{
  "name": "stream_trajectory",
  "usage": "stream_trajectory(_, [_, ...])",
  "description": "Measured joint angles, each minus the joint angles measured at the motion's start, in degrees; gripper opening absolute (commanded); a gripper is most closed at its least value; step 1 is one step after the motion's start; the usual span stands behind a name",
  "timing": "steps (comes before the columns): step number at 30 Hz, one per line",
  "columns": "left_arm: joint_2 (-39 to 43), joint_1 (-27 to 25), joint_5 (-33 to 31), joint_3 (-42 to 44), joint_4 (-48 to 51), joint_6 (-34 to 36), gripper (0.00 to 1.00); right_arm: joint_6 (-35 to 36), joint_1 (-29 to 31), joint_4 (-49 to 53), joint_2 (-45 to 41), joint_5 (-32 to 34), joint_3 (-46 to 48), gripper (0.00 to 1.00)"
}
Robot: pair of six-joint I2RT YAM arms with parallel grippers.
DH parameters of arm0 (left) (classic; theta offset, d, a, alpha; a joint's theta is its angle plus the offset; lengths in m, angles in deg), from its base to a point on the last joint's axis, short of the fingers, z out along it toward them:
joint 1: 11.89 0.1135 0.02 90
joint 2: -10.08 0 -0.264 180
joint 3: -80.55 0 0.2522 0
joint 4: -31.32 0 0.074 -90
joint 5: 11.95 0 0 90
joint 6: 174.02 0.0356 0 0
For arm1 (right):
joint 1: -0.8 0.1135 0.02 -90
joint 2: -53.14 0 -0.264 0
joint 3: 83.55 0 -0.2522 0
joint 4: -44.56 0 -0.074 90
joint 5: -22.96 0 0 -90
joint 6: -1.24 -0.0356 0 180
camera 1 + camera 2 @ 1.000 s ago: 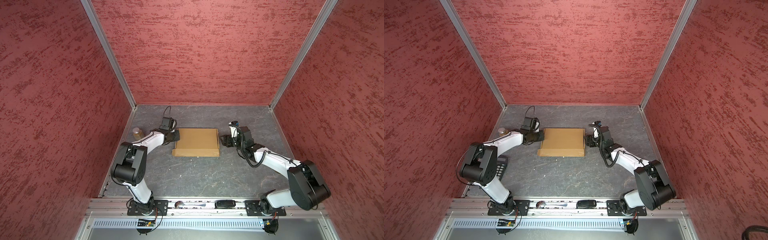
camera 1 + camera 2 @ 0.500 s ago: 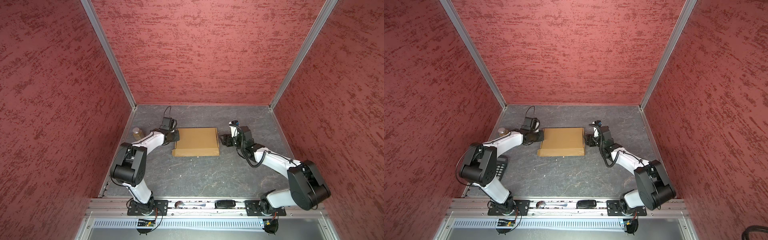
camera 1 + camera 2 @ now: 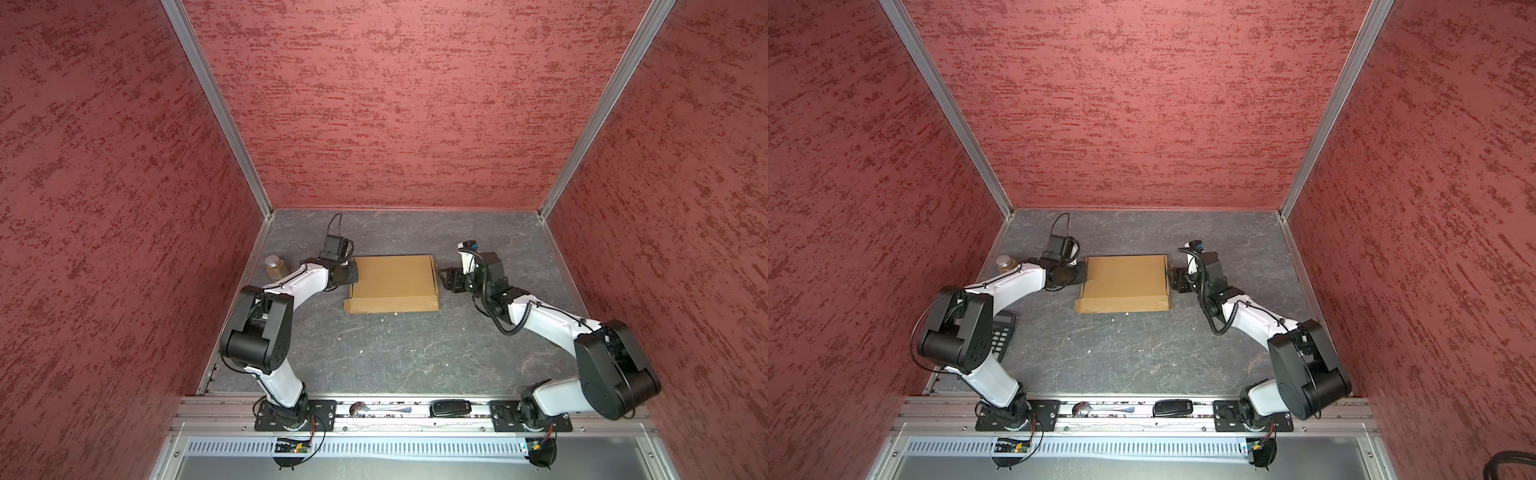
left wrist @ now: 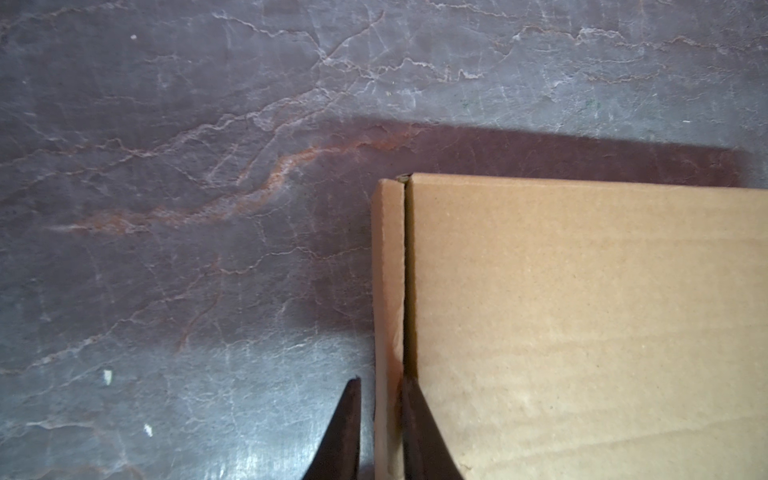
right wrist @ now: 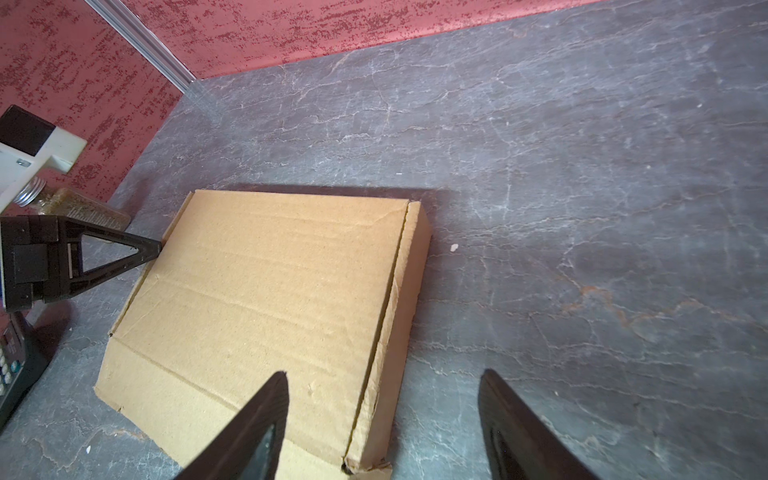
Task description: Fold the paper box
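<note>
We see the paper box [image 3: 394, 282] lying flat on the grey stone-patterned table [image 3: 395, 357], with a gripper at each of two opposite sides. Its lid panel [image 4: 582, 324] is down and the box looks nearly formed. A long flap [image 5: 166, 399] along the box's edge nearest the arm bases slopes down and outward from the lid, not yet tucked.

At the box's left side, the left gripper [image 4: 382, 382] has its jaws drawn narrow around the upright side wall [image 4: 388, 270]. One finger sits in the seam by the lid and one outside, and we cannot tell whether they actually pinch the card. Just beside the box's right side, the right gripper [image 5: 384, 374] hangs with jaws spread wide, holding nothing.

We judge this a late closing step: seating the left wall against the lid. The next move calls for a gentle inward press on that wall. After that, the loose flap needs folding down and in while the other arm steadies the box.
</note>
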Motion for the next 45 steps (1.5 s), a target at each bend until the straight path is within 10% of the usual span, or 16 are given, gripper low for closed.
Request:
stream_trajectory(30, [-1.62,0.66,3.74,0.13,-0.5,-0.09,0.05,-0.11,-0.17,0.04,0.2,-0.74,0.24,0.74])
stream_trajectory(45, [0.39,3.34,10.32,2.75,-3.74,-1.36,0.04,-9.03,-4.39,1.73,1.22,-15.19,0.24,0.92])
